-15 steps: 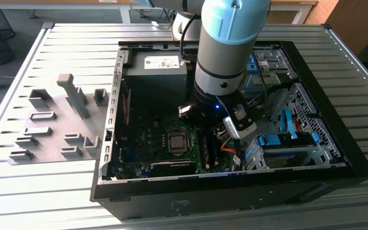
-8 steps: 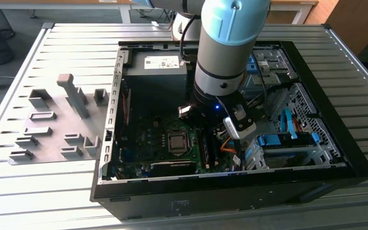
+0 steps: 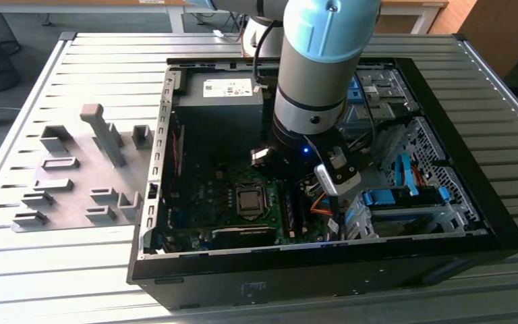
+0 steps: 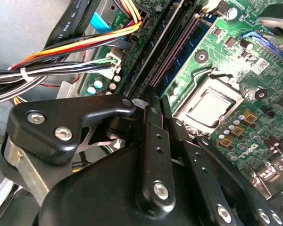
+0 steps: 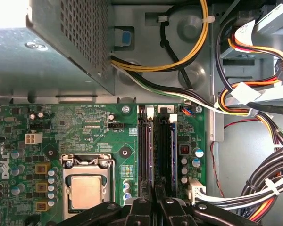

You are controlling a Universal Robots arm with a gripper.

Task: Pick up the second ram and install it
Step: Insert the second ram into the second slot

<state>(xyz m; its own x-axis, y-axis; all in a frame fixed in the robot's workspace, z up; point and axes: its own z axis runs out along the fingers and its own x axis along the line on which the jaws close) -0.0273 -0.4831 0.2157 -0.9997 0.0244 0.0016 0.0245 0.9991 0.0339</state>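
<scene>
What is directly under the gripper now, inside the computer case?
Under the gripper lie the motherboard's memory slots, beside the processor socket. The fingers cover the slots' near end, so whether the second ram is seated there cannot be seen.

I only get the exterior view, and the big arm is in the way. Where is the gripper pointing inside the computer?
Observer: In the first wrist view the gripper is lined up with the row of long memory slots, beside the processor.
Operator: Is anything in those slots?
Observer: In the second wrist view a blue-green stick with dark chips stands in one slot. I cannot tell whether it is the second ram.
Operator: What's on the slots' other side?
Observer: A cable bundle held by a white tie, lying apart from the slots.
</scene>
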